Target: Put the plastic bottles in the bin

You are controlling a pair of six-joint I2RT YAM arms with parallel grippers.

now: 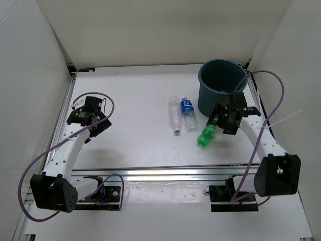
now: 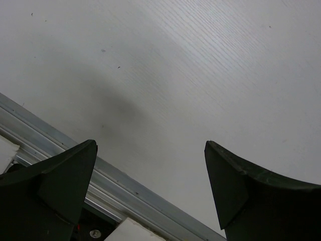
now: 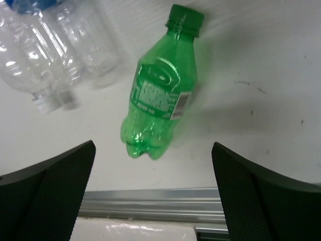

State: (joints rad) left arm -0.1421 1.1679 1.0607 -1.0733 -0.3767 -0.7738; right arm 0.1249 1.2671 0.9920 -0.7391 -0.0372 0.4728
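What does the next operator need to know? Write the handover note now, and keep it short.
Left gripper: jaws open, empty, over bare table on the left.
Right gripper: jaws open, empty, hovering over the green bottle, not gripping it.
Things: green bottle, clear bottle and blue-label bottle all lie on the table beside the bin.
Done: no bottle shows inside the bin.
Left: grasp the green bottle, drop it in, then the other two.
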